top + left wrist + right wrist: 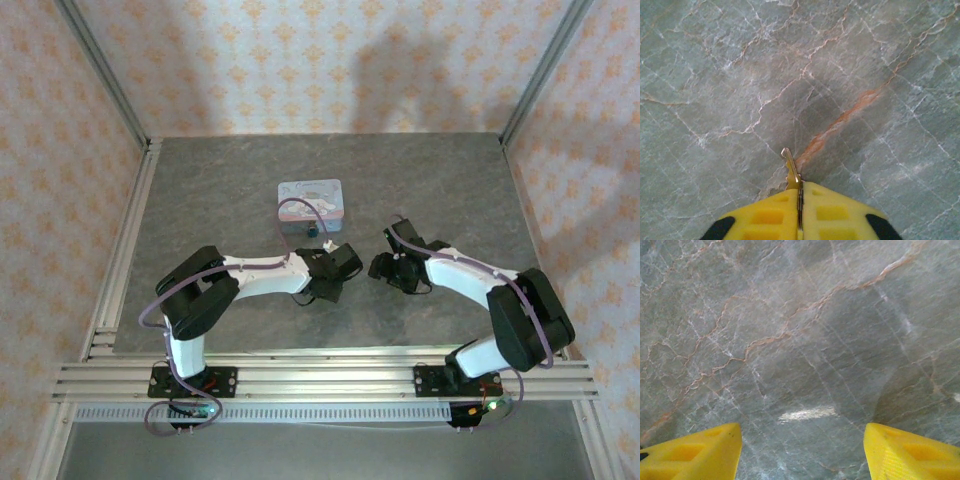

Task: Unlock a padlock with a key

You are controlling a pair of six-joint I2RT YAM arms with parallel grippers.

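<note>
In the left wrist view my left gripper is shut on the key. The thin pale key blade sticks out past the yellow fingertips, just above the grey marbled table. My right gripper is open, its yellow fingers wide apart over bare table with nothing between them. From above, the left gripper and right gripper face each other at mid-table. A tiny dark-blue speck that looks like the padlock lies just behind the left wrist, in front of the tin.
A pale-blue rectangular tin stands behind the grippers at mid-table. Aluminium rails run along the near edge and the left side. Patterned walls close in the back and sides.
</note>
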